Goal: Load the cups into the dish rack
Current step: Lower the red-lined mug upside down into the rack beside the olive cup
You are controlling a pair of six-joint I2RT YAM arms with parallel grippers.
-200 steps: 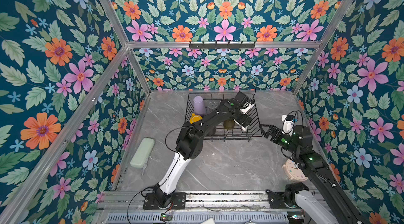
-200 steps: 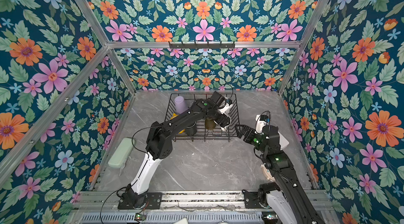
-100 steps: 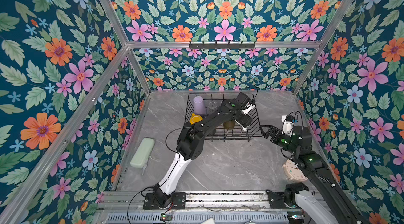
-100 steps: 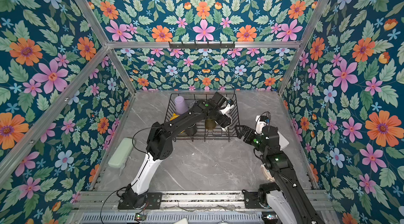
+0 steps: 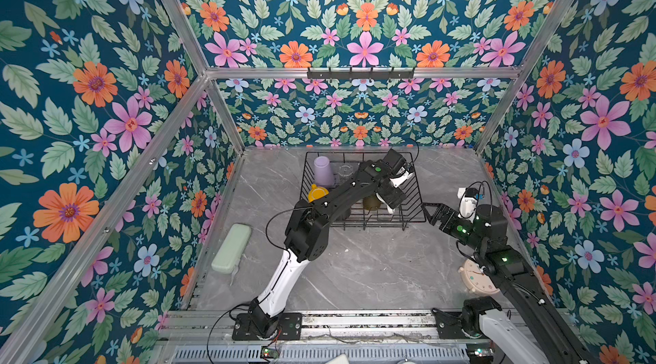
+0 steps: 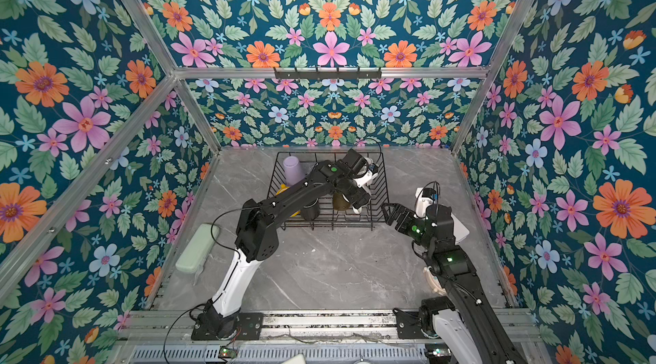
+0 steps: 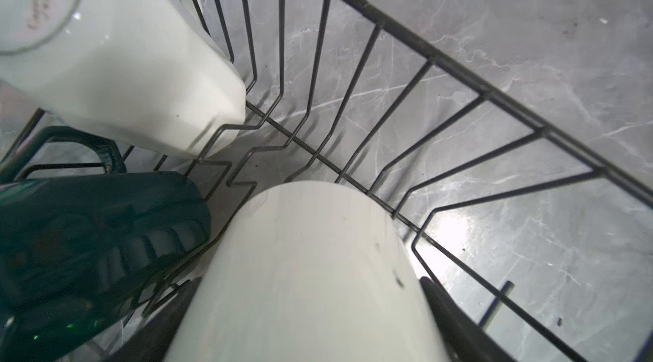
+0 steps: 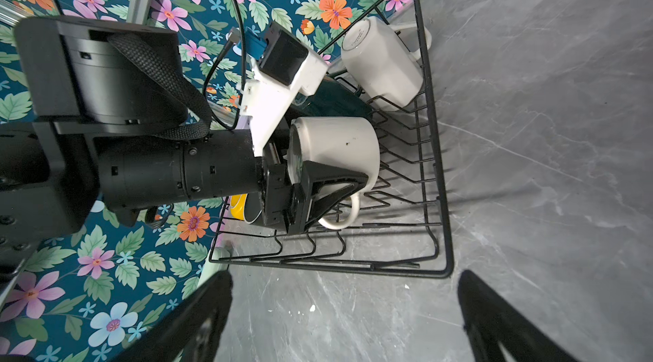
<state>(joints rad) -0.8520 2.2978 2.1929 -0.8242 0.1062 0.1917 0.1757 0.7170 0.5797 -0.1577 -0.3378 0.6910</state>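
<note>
- The left gripper (image 7: pixel 307 282) is closed around the plain white mug (image 8: pixel 339 144) — mug inside the dish rack (image 7: pixel 431 58), near its corner
- The right gripper (image 5: pixel 430 210) is wide open and empty — over the desk (image 5: pixel 372 273), just beside the rack

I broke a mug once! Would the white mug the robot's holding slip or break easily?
Probably breakable: the white mug looks like hard glazed ceramic. Its smooth round side could slip in the left gripper's jaws, though the handle should stop it rolling far.
</note>
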